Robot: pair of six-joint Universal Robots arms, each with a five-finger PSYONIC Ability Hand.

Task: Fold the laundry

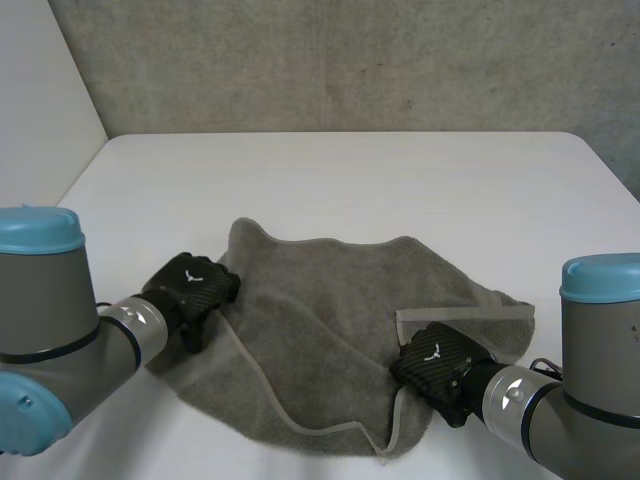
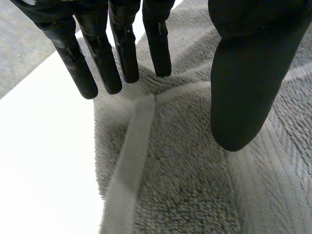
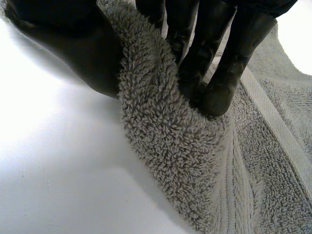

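A grey towel (image 1: 330,320) lies crumpled on the white table (image 1: 350,180), with a pale hem folded over along its near side. My left hand (image 1: 190,285) is over the towel's left edge. In the left wrist view its fingers (image 2: 122,53) hang straight above a hemmed corner of the towel (image 2: 185,185), the thumb (image 2: 248,87) stands apart, and nothing is held. My right hand (image 1: 435,365) is at the towel's near right edge. Its fingers (image 3: 214,58) and thumb (image 3: 73,53) pinch a raised fold of towel (image 3: 170,136).
Bare table stretches behind the towel up to a grey wall (image 1: 350,60). A white wall (image 1: 40,100) stands at the far left. The table's left edge runs close behind my left arm. White tabletop (image 3: 58,175) lies beside the pinched fold.
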